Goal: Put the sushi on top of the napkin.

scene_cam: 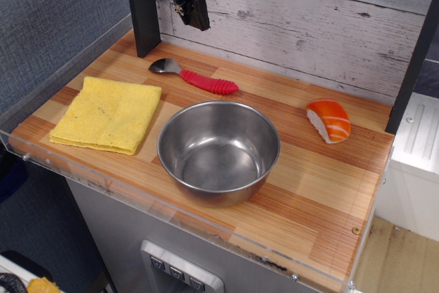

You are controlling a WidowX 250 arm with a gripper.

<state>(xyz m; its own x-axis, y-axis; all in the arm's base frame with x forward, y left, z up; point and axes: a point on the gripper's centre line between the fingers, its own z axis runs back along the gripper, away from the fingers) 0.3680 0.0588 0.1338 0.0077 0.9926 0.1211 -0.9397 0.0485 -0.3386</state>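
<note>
Up at the back edge of the counter, the gripper (197, 12) hangs high against the whitewashed plank wall (309, 25), just right of the black post (143, 8). It's dark, partly cropped by the top of the view, and seen end-on, so I can't tell if the fingers are spread or closed; nothing visible is held in it.

Progress, as I judge it: nothing done yet. Sushi (329, 120) sits on the wooden tabletop (322, 190) at the right side, near the back, tilted a bit on its rice base, orange top up. Napkin (108, 114) lies flat at the far left, folded square, w/ nothing on it. The two are well apart, at opposite ends of the table. Left to do: reach to the sushi, grasp, lift, carry across, set down on the cloth.

Other stuff: steel bowl (219, 150) sits between sushi and napkin, center-front, empty, almost touching the napkin's right edge. Red-handled spoon (194, 77) lies behind the bowl, below the gripper, head pointing left.

In the way: the bowl is the main obstacle on a straight low carry, so the sushi likely needs to clear its rim or pass behind it, over the spoon. A clear acrylic lip (206, 228) edges the front; no issue for this move, prob.
</note>
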